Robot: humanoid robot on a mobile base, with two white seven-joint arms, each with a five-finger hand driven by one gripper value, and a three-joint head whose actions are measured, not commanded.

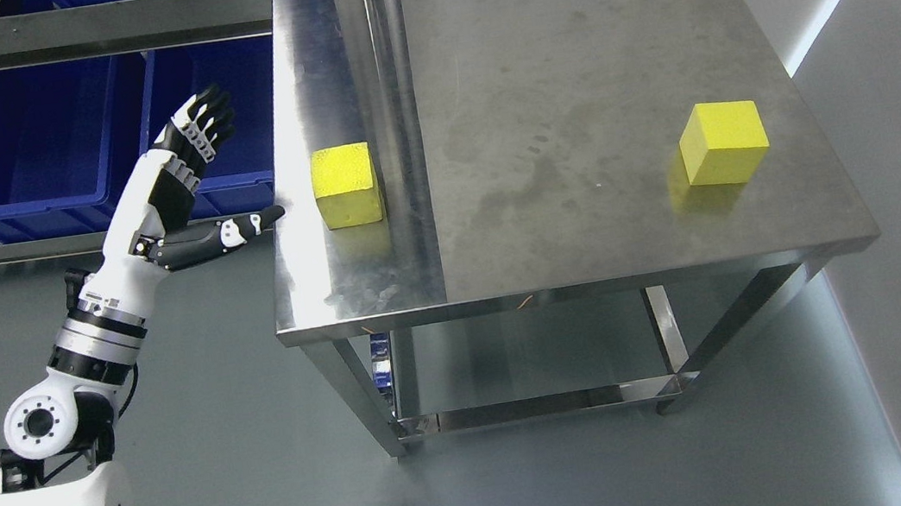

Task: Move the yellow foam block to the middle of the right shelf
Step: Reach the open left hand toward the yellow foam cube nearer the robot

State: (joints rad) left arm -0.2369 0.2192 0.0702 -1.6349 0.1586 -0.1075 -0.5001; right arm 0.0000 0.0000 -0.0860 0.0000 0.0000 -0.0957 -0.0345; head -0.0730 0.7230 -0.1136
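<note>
2 yellow foam blocks on the steel bench [564, 55] | near block [346, 185] at the left edge, far block [723, 142] well apart at right | left hand [199, 181] spread wide, empty, thumb pointing at near block just to its right | right hand unseen

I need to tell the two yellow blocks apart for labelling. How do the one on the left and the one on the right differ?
The left block sits near the table's left edge, close to the open left hand; the right block sits near the right edge, far from it. The left block lies square to the table edges; the right block is turned slightly. Both are yellow foam cubes of similar size.
</note>
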